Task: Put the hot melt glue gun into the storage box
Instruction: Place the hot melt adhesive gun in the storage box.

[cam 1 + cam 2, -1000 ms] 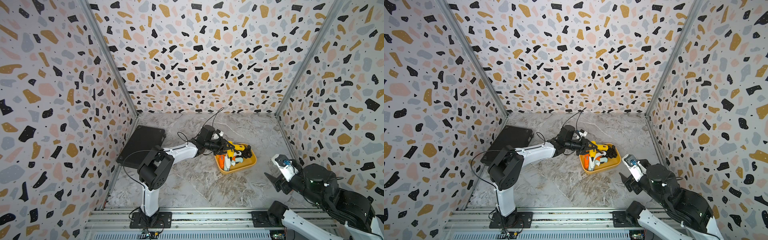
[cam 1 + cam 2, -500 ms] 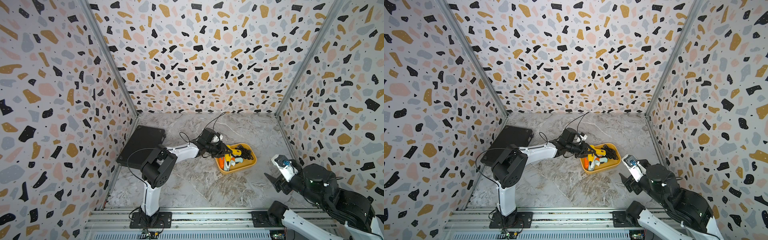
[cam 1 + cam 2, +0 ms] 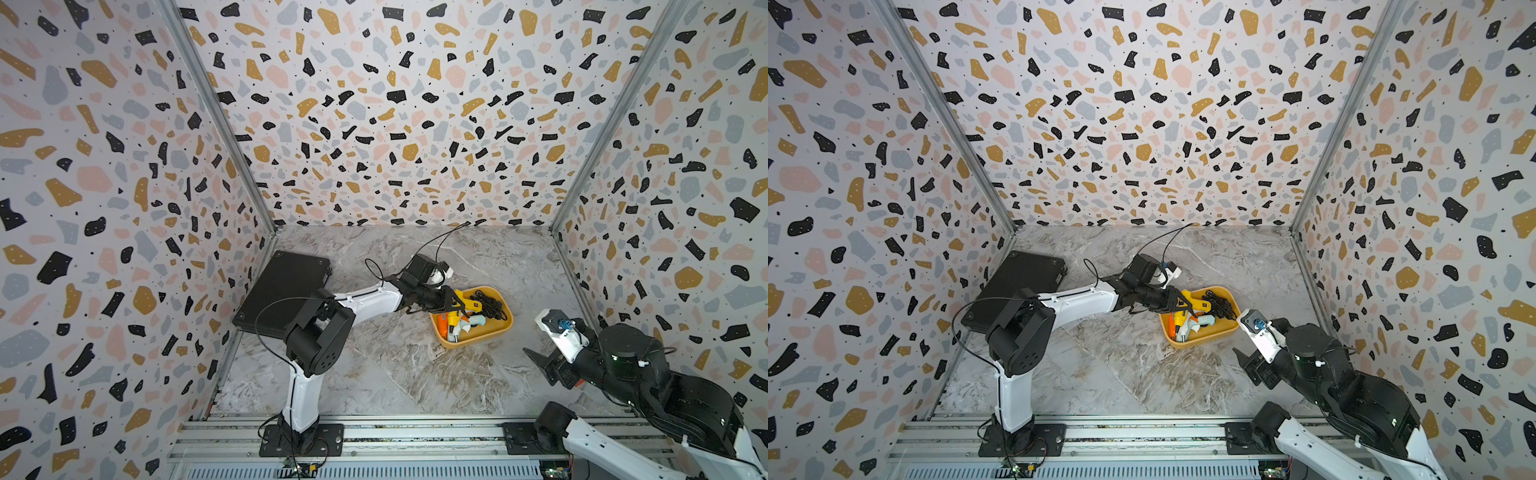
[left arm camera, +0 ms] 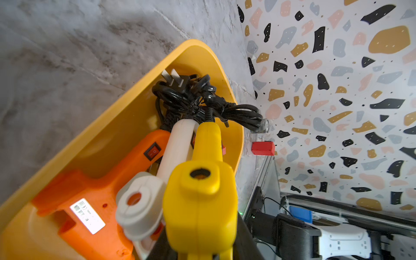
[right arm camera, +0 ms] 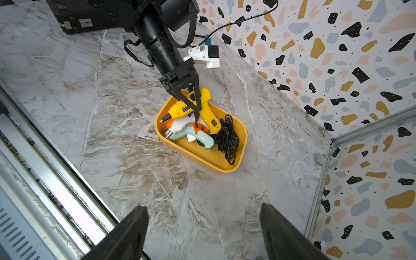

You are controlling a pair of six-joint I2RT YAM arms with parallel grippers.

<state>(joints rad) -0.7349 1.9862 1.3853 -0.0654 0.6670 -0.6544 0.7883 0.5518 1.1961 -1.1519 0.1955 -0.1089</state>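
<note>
Left gripper (image 5: 195,110): jaws nearly shut, clamped on the yellow plastic hot melt glue gun (image 5: 208,112), which lies in the shallow mustard-yellow plastic storage box (image 5: 225,170) on top of the other guns. Step, as judged: placement, close to done. The next move calls for letting go and lifting clear of the tangled black cords (image 5: 227,135). Right gripper (image 5: 203,206): wide open, empty, well apart. Count: four guns as far as I can tell, the yellow plus an orange gun (image 4: 90,191), a white gun (image 4: 180,139) and a pale blue gun (image 5: 202,137). One box, one flat black case (image 3: 286,286).

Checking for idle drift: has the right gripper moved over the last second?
No. In both top views the right gripper keeps the same gap from the near-right corner of the storage box.
</note>
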